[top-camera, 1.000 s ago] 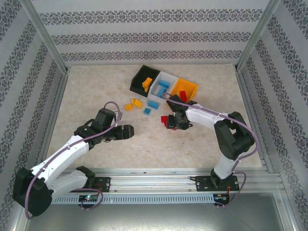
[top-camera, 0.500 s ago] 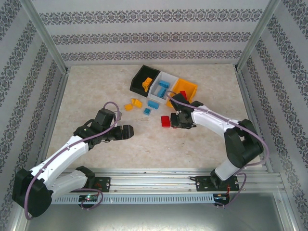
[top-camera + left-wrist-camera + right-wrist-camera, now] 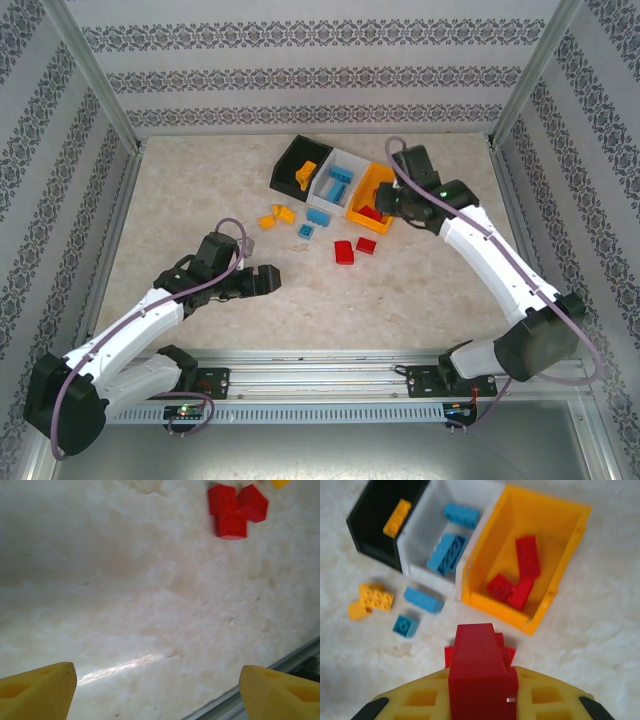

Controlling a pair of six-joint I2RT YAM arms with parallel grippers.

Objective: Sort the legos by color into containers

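My right gripper [image 3: 392,203] hangs over the near edge of the orange-yellow bin [image 3: 397,178], shut on a red lego [image 3: 476,655]. In the right wrist view that bin [image 3: 495,606] holds red legos [image 3: 527,555]. The white bin [image 3: 422,527] beside it has blue legos [image 3: 447,552] in it. The black bin [image 3: 372,515] holds one orange-yellow brick [image 3: 396,517]. On the table lie three red legos [image 3: 344,252], two blue ones [image 3: 318,217] and orange-yellow ones [image 3: 267,222]. My left gripper [image 3: 268,280] stands open and holds nothing, left of the red ones [image 3: 235,510].
The three bins stand joined in a slanted row at the back middle of the marble table. A metal rail [image 3: 320,360] runs along the near edge, and frame posts and patterned walls close in the sides.
My right gripper closed on a red lego, lifted it off the table and carried it back toward the orange-yellow bin. The left gripper opened slightly wider and shifted a little nearer.
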